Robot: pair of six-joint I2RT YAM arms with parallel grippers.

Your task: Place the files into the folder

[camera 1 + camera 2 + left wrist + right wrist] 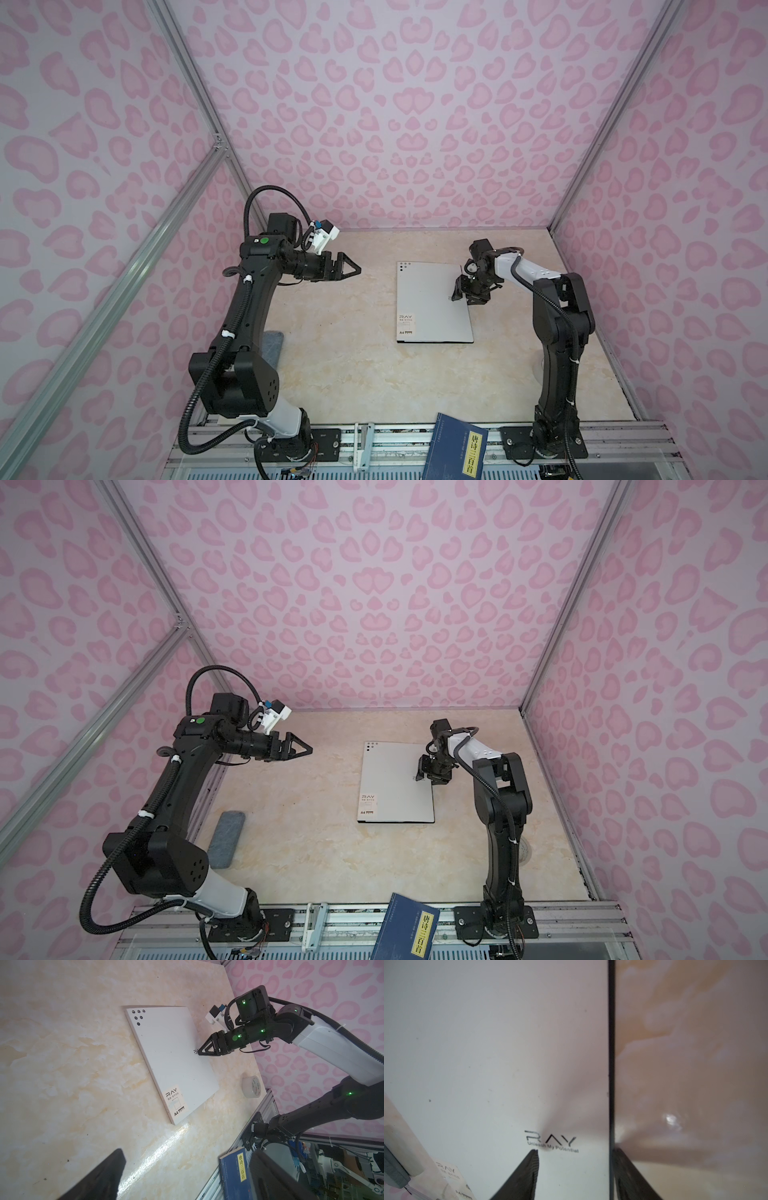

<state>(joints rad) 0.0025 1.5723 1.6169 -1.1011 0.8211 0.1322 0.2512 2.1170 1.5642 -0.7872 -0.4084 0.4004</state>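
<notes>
Folder (428,307) flat on table (353,374), right of centre; right gripper (460,300) over its right edge; book (457,446) nearer, on front rail (395,440).

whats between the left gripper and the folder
Nothing but bare tabletop between the left gripper and the folder, seen in both top views.

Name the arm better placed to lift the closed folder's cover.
Right. The right gripper straddles the folder's edge, one finger on its cover. The left gripper hangs open, well apart from it.
</notes>
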